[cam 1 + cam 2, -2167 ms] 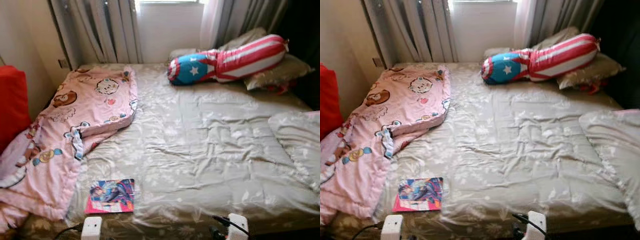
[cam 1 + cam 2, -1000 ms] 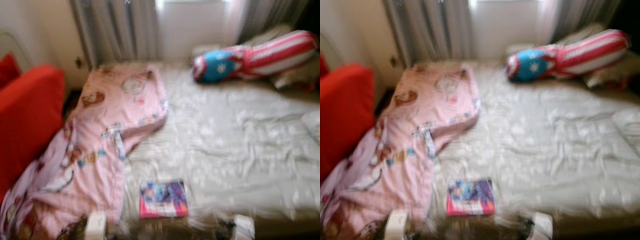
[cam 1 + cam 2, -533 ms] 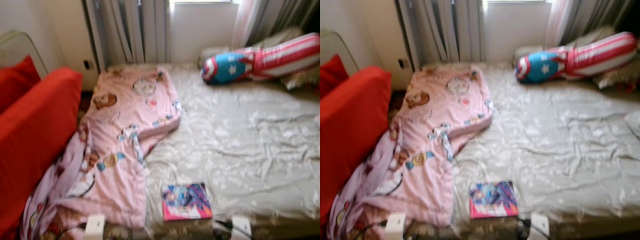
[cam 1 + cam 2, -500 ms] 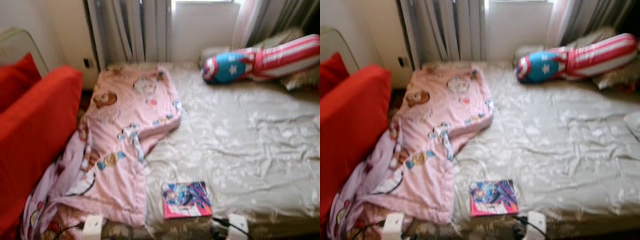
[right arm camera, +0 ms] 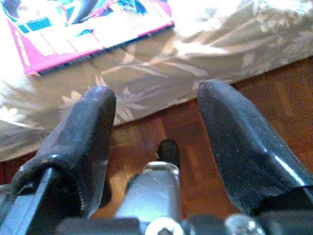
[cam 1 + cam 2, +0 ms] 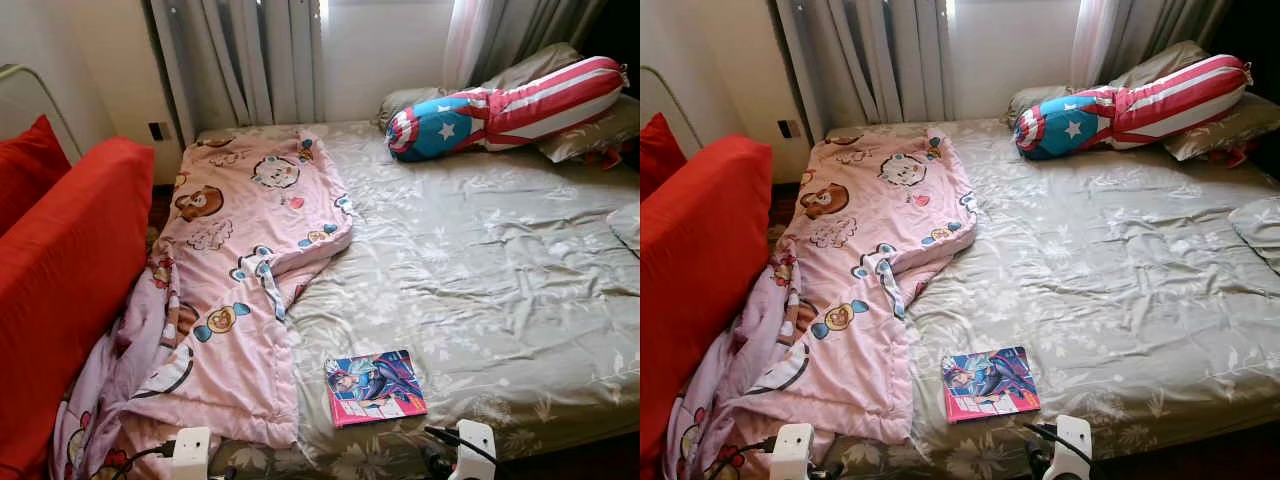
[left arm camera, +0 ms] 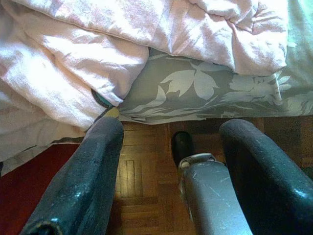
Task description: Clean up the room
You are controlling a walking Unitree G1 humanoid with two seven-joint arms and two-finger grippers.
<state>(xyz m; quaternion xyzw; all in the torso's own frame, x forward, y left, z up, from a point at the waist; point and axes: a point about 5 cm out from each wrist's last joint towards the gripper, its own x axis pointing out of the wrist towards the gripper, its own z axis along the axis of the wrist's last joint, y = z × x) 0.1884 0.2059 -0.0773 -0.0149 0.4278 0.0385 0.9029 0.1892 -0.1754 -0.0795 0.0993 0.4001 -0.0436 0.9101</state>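
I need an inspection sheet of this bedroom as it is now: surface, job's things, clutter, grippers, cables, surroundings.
Surface: bed, grey-green floral cover, wrinkled.
Job's things: pink blanket slumped off the bed's left edge; comic book flat near the front edge.
Clutter: star-and-stripes bolster lying against the pillows.
Grippers: left gripper and right gripper open, low over wooden floor at the bed's front.
Cables: black leads at both wrists.
Surroundings: red sofa, curtains.

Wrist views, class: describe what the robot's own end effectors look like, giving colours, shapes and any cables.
Each end effector has two long, rounded black fingers, scuffed and slightly glossy: the left end effector and the right end effector. Between each pair of fingers runs a silver metal bar with a black tip. In the head views, white box-shaped wrist pieces with black cables show at the lower edge.
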